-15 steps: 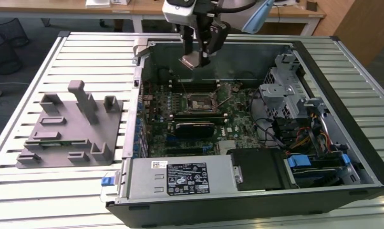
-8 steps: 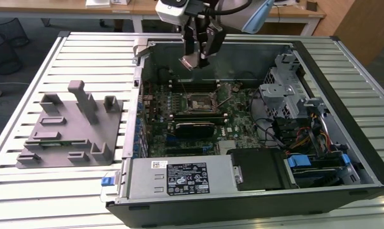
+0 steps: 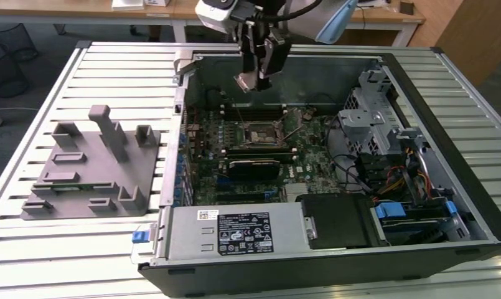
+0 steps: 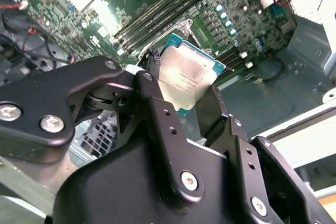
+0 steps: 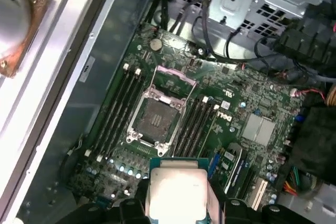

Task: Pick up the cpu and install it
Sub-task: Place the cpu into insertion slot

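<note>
cpu (image 4: 186,80) gripped in claw (image 4: 184,98), apparently above open socket (image 5: 156,118)

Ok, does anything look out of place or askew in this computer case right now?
Nothing looks damaged or spilled. The one oddity is expected: the cpu socket sits empty with its retention frame flipped up, while the cpu hangs tilted in the gripper above the motherboard.
</note>
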You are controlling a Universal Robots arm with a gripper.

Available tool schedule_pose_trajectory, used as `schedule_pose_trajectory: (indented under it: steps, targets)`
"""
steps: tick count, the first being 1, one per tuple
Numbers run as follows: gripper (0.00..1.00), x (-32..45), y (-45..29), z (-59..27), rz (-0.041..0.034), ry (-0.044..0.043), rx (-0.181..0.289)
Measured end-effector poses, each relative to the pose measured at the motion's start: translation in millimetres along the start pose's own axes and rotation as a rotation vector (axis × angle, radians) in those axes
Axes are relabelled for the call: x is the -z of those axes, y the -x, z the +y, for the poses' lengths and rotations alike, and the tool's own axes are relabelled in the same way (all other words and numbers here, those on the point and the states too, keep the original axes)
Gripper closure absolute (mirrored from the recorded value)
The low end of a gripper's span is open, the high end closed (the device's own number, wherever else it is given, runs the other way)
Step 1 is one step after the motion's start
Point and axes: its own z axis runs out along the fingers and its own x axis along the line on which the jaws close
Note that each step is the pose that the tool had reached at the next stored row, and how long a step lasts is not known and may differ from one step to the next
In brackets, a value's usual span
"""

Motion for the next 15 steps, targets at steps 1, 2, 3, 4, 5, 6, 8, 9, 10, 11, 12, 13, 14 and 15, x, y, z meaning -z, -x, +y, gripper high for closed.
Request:
schedule_pose_trajectory:
  steps: [1,2,3,4,5,6,8,9,10,11,12,13,14,15]
  targets:
    - [0.48,-0.3,0.0,0.0,-0.0005,-0.0004,-0.016]
    - [0.48,-0.7,-0.1,0.0,-0.0010,-0.0007,-0.032]
    - [0.48,-1.1,-0.1,0.0,-0.0016,-0.0011,-0.049]
    - [0.48,-1.4,-0.1,0.0,-0.0021,-0.0015,-0.065]
    - [0.48,-1.8,-0.2,0.0,-0.0025,-0.0018,-0.080]
    - [0.48,-2.1,-0.2,0.0,-0.0030,-0.0022,-0.095]
    - [0.48,-2.8,-0.4,0.0,-0.0039,-0.0027,-0.124]
    - [0.48,-3.0,-0.5,0.1,-0.0043,-0.0031,-0.137]
    - [0.48,-3.2,-0.8,0.2,-0.0049,-0.0036,-0.148]
    - [0.48,-3.5,-1.1,0.3,-0.0051,-0.0038,-0.157]
    - [0.48,-3.9,-1.4,0.4,-0.0053,-0.0038,-0.165]
    - [0.48,-4.3,-1.9,0.6,-0.0055,-0.0040,-0.173]
    - [0.48,-4.7,-2.5,0.8,-0.0057,-0.0042,-0.179]
    - [0.48,-5.2,-3.1,1.1,-0.0059,-0.0043,-0.185]
